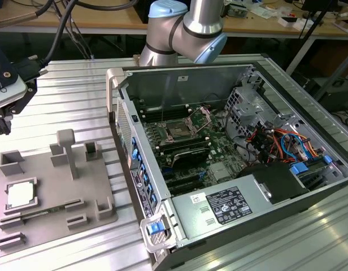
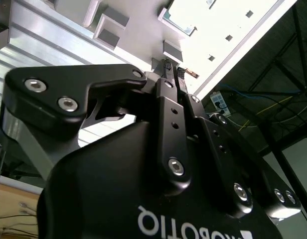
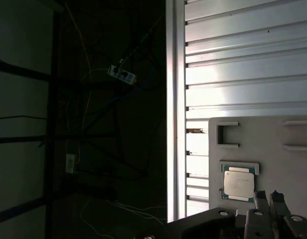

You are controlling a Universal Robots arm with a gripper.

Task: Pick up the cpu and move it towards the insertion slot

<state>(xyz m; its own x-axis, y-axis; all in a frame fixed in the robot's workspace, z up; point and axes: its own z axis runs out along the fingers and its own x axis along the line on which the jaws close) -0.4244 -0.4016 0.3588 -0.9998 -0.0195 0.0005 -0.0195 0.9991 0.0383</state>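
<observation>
The cpu (image 1: pixel 20 195), a pale silvery square, lies flat in a recess of the grey tray (image 1: pixel 55 186) at the exterior view's left. My gripper (image 1: pixel 1 123) hangs above the table beyond the tray's far corner, apart from the cpu and holding nothing. In both wrist views its fingers stand close together: the gripper (image 2: pixel 173 67) points at the tray, and the gripper (image 3: pixel 268 195) sits just beside the cpu (image 3: pixel 238 183) in the picture. The insertion slot (image 1: pixel 178 130), with a dark centre and a raised metal frame, lies inside the open computer case (image 1: pixel 179 70).
The tray carries several raised grey blocks (image 1: pixel 66 149). The case walls stand well above the slatted aluminium table (image 1: pixel 66 96). The arm's joint (image 1: pixel 185 28) is behind the case. A power supply (image 1: pixel 225 206) and cables (image 1: pixel 275 141) fill the case's near side. The table edge (image 3: pixel 171 99) drops off beside the tray.
</observation>
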